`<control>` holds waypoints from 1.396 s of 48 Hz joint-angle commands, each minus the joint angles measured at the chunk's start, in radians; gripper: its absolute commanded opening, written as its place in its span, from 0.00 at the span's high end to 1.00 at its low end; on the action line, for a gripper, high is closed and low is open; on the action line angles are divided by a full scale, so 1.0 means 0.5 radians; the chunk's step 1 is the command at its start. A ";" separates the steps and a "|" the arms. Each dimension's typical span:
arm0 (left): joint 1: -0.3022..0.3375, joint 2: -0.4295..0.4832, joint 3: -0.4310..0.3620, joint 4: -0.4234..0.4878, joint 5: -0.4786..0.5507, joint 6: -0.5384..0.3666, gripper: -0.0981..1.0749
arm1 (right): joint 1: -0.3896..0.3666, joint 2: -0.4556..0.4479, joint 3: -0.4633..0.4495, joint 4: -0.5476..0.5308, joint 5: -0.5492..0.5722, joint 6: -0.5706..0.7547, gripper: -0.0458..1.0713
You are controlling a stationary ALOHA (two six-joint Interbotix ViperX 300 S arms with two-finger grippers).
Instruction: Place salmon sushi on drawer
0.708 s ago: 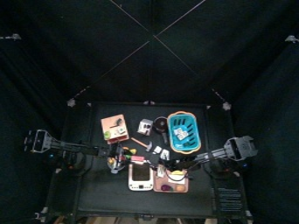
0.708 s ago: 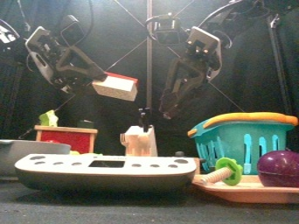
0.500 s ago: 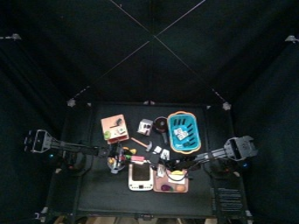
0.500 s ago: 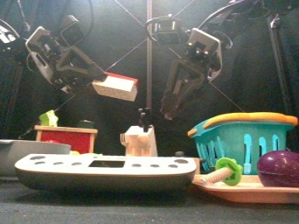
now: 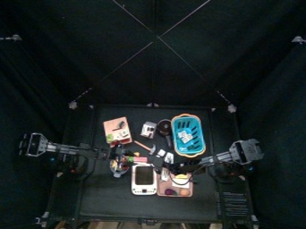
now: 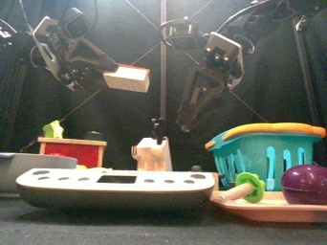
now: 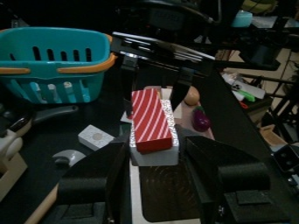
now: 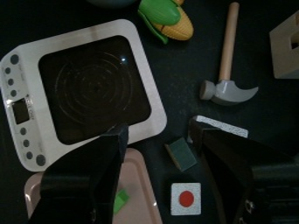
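The salmon sushi [image 6: 128, 78], a white rice block with a red-and-white striped top [image 7: 152, 122], hangs in the air with my left gripper [image 7: 155, 147] shut on its sides. In the front view it is high up, above and to the right of the drawer [image 6: 73, 151]. The drawer is a small pinkish-brown box [image 5: 116, 131] with a green toy on top, at the table's back left. My left gripper [image 5: 117, 164] is nearer the front edge than the drawer. The right gripper [image 8: 166, 131] hangs open and empty over the middle [image 6: 192, 113].
A flat white rounded device [image 6: 115, 187] lies at the front, with a pink tray [image 5: 180, 186] holding toy food to its right. A teal basket [image 5: 188, 132] stands at the back right. A toy hammer [image 8: 228, 79] and small blocks lie mid-table.
My left gripper has risen with the sushi, and its arm has drawn back slightly to the left. The right arm has stayed put.
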 commanded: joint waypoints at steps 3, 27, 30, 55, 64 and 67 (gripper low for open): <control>0.006 -0.018 -0.058 -0.003 0.021 0.003 0.39 | -0.006 -0.067 -0.021 -0.003 -0.009 0.000 0.15; 0.037 -0.055 -0.092 0.003 0.031 0.006 0.39 | -0.009 -0.058 -0.018 0.000 -0.009 0.000 0.15; 0.046 -0.083 -0.092 0.003 0.031 0.006 0.39 | -0.009 -0.058 -0.021 0.000 -0.006 0.000 0.15; 0.804 -0.344 -0.160 0.089 0.190 0.006 0.39 | -0.015 -0.040 -0.028 0.018 -0.015 0.000 0.15; 1.062 -0.368 -0.147 0.123 0.187 0.006 0.39 | -0.021 -0.034 -0.025 0.018 -0.015 0.000 0.15; 1.147 -0.365 -0.132 0.123 0.187 0.006 0.39 | -0.037 -0.021 -0.031 0.018 -0.015 0.000 0.15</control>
